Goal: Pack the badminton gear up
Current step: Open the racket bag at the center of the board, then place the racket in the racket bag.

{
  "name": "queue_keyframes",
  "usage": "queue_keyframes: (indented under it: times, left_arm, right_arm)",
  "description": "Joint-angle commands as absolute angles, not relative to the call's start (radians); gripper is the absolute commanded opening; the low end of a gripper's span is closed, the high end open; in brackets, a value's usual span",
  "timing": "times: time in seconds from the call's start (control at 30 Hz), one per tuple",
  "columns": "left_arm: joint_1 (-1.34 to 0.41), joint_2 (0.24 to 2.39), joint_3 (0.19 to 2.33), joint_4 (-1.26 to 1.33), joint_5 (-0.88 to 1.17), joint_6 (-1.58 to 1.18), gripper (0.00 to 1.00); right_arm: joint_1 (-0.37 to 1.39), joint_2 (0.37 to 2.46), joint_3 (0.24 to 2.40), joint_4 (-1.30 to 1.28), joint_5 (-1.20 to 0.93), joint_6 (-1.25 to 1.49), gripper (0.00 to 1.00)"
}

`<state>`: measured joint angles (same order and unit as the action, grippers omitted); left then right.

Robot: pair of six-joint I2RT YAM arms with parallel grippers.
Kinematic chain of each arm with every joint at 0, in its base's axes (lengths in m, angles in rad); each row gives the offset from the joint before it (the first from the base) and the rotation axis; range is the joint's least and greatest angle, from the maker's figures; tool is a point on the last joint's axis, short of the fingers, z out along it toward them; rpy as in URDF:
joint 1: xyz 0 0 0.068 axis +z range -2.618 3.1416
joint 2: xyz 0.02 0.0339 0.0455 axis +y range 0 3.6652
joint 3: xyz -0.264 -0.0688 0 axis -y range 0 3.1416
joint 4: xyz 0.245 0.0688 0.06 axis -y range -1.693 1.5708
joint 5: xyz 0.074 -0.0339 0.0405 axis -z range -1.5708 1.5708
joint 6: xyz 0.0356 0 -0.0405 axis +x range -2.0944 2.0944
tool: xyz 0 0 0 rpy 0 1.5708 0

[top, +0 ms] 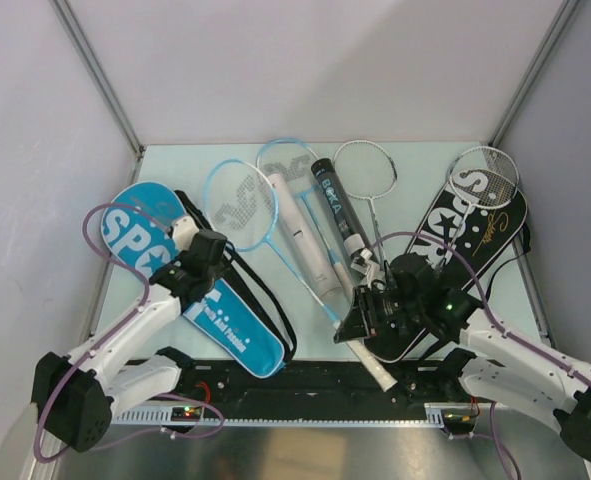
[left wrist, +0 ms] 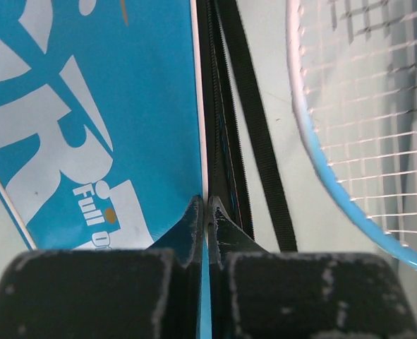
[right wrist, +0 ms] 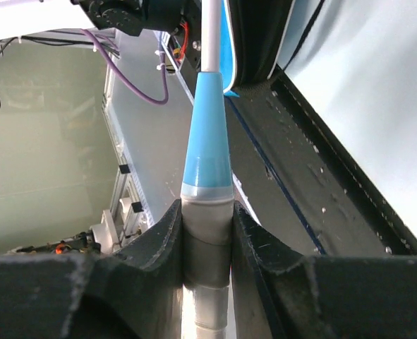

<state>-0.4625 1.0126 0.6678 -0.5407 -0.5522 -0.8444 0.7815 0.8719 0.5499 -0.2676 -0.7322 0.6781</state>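
The blue "SPORT" cover (top: 160, 270) lies at the left with its black strap (left wrist: 261, 134) beside it. My left gripper (top: 207, 262) is shut on the cover's right edge (left wrist: 207, 205), with a blue strip pinched between the jaws. Two light-blue rackets (top: 240, 208) lie mid-table, and one head shows in the left wrist view (left wrist: 349, 141). My right gripper (top: 363, 312) is shut on a light-blue racket's white grip (right wrist: 208, 240), just below its blue cone (right wrist: 208, 134). A white tube (top: 300, 235), a black tube (top: 335, 195) and a silver racket (top: 365, 165) lie behind. No shuttlecock shows clearly.
The black "SPORT" cover (top: 465, 245) lies at the right with a second silver racket (top: 485, 175) on it, next to my right arm. A black rail (top: 305, 385) runs along the near edge. Grey walls close in the table on three sides.
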Motion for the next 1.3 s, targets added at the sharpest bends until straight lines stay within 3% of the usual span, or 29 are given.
queue_keyframes:
  times: [0.0, 0.47, 0.73, 1.27]
  left_arm:
    - [-0.462, 0.973, 0.648, -0.387, -0.528, -0.764, 0.0]
    - [-0.462, 0.876, 0.531, -0.158, -0.399, -0.67, 0.0]
    - [-0.463, 0.775, 0.446, -0.036, -0.33, -0.638, 0.0]
    - [-0.462, 0.769, 0.435, -0.006, -0.223, -0.697, 0.0]
  right_arm:
    - [0.759, 0.815, 0.553, -0.386, -0.799, 0.679, 0.0]
    - [0.772, 0.831, 0.506, -0.314, -0.949, 0.74, 0.0]
    - [0.831, 0.955, 0.492, -0.197, -0.954, 0.744, 0.0]
    - [0.881, 1.243, 0.514, 0.223, -0.873, 0.846, 0.0]
